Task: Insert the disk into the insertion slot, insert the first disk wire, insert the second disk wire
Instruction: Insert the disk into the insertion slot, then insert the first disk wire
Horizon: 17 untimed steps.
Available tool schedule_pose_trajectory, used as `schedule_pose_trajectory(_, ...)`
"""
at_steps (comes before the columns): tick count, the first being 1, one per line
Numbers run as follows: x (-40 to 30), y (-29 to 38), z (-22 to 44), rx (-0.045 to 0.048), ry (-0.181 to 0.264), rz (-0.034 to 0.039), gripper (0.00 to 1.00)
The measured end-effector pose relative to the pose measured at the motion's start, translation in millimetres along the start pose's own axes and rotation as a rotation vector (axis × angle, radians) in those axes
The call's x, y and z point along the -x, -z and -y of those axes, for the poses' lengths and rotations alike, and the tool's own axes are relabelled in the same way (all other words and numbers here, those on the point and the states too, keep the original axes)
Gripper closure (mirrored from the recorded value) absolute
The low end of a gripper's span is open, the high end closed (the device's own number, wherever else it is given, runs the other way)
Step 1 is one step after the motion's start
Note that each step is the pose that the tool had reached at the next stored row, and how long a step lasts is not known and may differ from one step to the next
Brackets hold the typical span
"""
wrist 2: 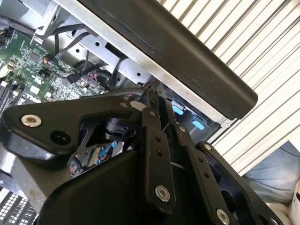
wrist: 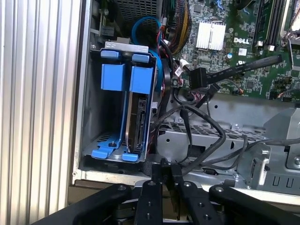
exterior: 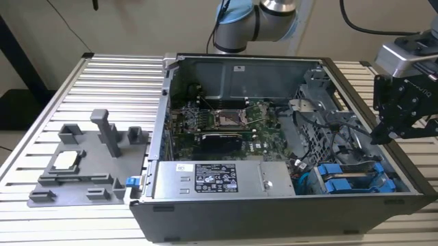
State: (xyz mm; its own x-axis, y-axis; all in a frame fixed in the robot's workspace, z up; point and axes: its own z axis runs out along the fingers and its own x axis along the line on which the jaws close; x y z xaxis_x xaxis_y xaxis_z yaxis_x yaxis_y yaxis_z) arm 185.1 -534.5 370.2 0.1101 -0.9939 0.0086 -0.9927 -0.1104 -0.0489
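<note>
- Right now the claw [exterior: 381, 137] hangs over the rim of the case [exterior: 274, 220] on the exterior view's right, gripping a black cable.
- In both wrist views its fingers [wrist: 152, 192] lie nearly closed with the cable between them.
- Just past the fingertips, in the first wrist view, the disk [wrist: 139, 122] stands on edge in its blue frame, seated in the slot [wrist: 136, 47]. A second carrier [wrist: 112, 77] sits just beside it.
- Judging by that, the disk step is done and the wire steps are in hand. Whether either wire is plugged into the disk I cannot tell.
- A black connector [wrist: 197, 76] on a flat cable lies near the slot, over the board [wrist: 234, 18], and looks free.
- To my mind a wire step calls for the fingers to part, a square hold on the connector, and careful lining-up with the disk's socket in a tight corner.
- In the way: a tangle of black cables [wrist: 206, 131] lies between claw and connector, and a blue cable [wrist: 146, 18] loops close by the slot.
- Further out, in the exterior view, a grey box [exterior: 215, 177] with a white label fills the case's near side.
- A grey fixture [exterior: 82, 164] rests on the slatted worktop [exterior: 116, 77] at the exterior view's left, well apart.
</note>
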Motion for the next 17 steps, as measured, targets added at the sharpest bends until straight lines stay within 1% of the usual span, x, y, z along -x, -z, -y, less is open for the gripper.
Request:
schedule_pose_trajectory(8,-0.4,0.0,-0.6,0.0000,0.000,0.0000,0.81)
schedule_pose_trajectory(17,-3.9,-3.9,-11.3,0.0001,-0.013,-0.0007,0.81)
